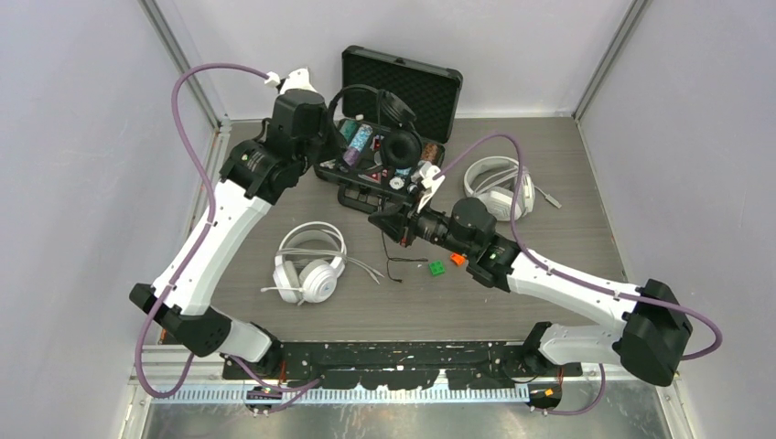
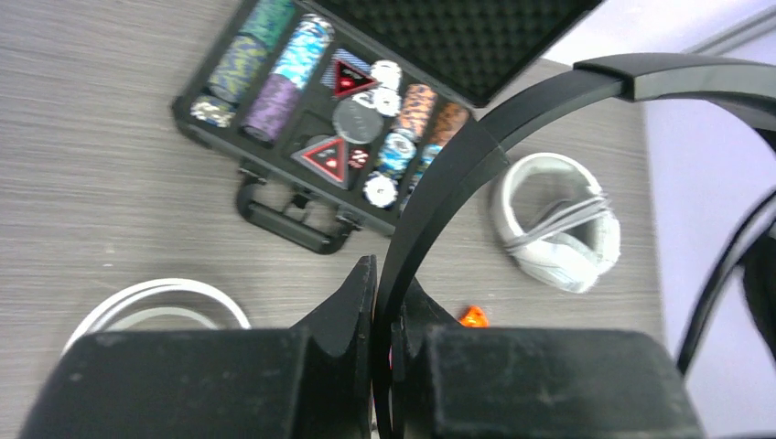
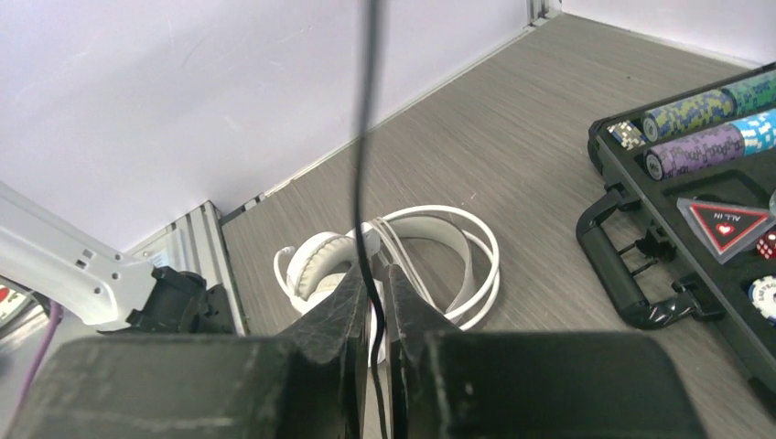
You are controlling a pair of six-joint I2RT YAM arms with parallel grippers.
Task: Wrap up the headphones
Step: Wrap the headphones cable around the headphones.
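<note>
My left gripper (image 1: pixel 337 137) hangs above the open case, shut on the headband (image 2: pixel 476 155) of the black headphones (image 1: pixel 401 146), which sit in the air. Their thin black cable (image 3: pixel 366 137) runs down between the fingers of my right gripper (image 1: pixel 377 219), which is closed on it with a sliver of gap; the loose end trails on the table (image 1: pixel 395 265). One white pair (image 1: pixel 311 265) lies at centre left, its cable wound across it. The other white pair (image 2: pixel 558 229) lies at the right with cable wound across it.
An open black case (image 1: pixel 403 78) of poker chips and dice stands at the back centre, its handle (image 3: pixel 631 274) toward me. A green block (image 1: pixel 438 268) and an orange block (image 1: pixel 457 260) lie by the right forearm. Walls close in on three sides.
</note>
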